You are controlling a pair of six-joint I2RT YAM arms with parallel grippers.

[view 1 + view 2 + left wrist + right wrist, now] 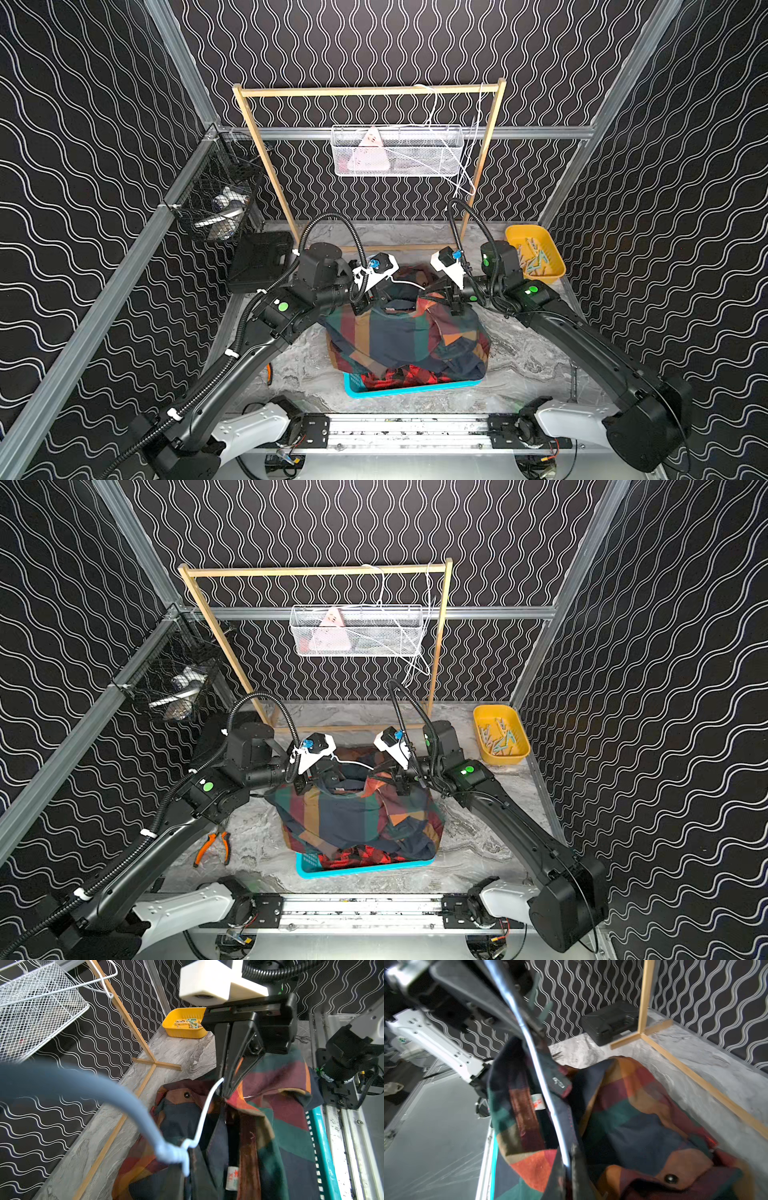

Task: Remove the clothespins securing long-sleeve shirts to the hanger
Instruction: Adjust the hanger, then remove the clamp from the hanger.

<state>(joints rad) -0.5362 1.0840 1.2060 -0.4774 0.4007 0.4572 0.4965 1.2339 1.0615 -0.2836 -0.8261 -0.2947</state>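
Right gripper [225, 1089] pinched tight on white wire hanger [204, 1113] inside orange-navy-teal checked flannel shirt [399, 336]; left gripper [360, 308] closed too, hold unclear.

Two checked flannel shirts show: one in orange, navy and teal blocks [399, 336], one red-and-black [399, 374]. One white wire hanger [204, 1113] sits in them; two more hang on the single wooden rack [370, 92]. One teal plastic basket [353, 388]. One yellow plastic tray [548, 279] at the grey worktop's [519, 353] far right corner holds perhaps a dozen pastel clothespins [534, 259].
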